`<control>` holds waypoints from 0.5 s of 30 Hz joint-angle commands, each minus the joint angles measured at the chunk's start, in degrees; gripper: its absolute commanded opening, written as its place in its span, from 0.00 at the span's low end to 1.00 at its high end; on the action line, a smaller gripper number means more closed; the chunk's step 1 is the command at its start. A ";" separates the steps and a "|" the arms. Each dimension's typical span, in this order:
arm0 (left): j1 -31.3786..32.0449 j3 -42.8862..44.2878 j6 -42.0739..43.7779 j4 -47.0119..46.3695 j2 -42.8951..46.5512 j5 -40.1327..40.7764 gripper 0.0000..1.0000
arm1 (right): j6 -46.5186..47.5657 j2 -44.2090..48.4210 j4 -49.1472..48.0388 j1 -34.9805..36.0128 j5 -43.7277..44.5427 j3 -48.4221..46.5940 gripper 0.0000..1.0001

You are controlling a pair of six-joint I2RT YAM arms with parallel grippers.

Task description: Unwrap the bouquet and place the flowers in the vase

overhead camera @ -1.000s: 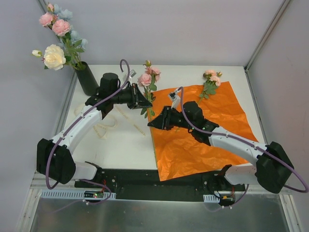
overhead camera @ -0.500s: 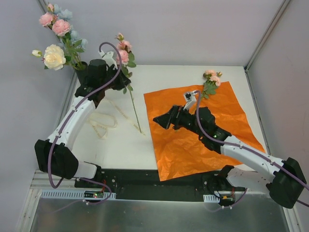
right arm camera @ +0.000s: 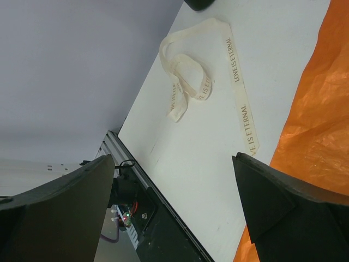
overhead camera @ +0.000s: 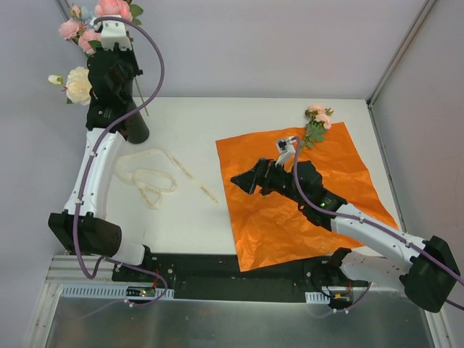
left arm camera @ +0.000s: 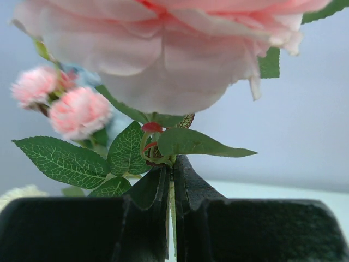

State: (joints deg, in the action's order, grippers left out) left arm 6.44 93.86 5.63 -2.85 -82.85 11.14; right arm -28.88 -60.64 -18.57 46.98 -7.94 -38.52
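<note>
**Pink flower point(overhead camera: 114, 7) hanging over the vase point(overhead camera: 138, 130)**

The left gripper point(left arm camera: 170, 166) is pinching its stem tight and holding it high, so the stem can drop in beside the blooms point(overhead camera: 78, 85) standing there. The right gripper point(overhead camera: 243, 181) is hovering wide open and empty over the orange paper point(overhead camera: 290, 225), where one sprig point(overhead camera: 315, 123) is lying.

White arms, black joints, purple cables, black end effectors point(left arm camera: 170, 174) point(overhead camera: 243, 181).
</note>
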 commanded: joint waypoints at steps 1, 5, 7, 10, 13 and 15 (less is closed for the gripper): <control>-2.04 4.22 7.02 -9.27 -1.00 5.48 0.00 | 1.55 0.52 -1.56 0.13 0.12 -1.03 0.99; -3.10 6.41 9.48 -11.38 -2.40 4.50 0.00 | 1.99 0.70 -1.56 -0.05 1.00 -1.20 0.99; -3.36 7.38 10.98 -12.17 -3.80 5.47 0.00 | 1.90 0.53 -1.56 -0.05 1.09 -1.38 0.99; -3.89 6.86 13.17 -16.12 -5.21 6.62 0.00 | 1.73 0.26 -1.56 -0.05 0.74 -1.56 0.99; -4.76 6.59 13.45 -18.24 -5.92 6.44 0.00 | 1.73 0.44 -1.56 0.04 0.65 -1.38 0.99; -5.55 5.90 12.75 -19.73 -6.36 5.83 0.00 | 1.73 0.61 -1.56 -0.05 0.91 -1.20 0.99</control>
State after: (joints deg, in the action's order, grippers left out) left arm 2.50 98.89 16.95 -14.94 -89.17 16.14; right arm -27.97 -60.64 -18.57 46.98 -7.75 -38.52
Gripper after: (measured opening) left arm 0.040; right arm 0.993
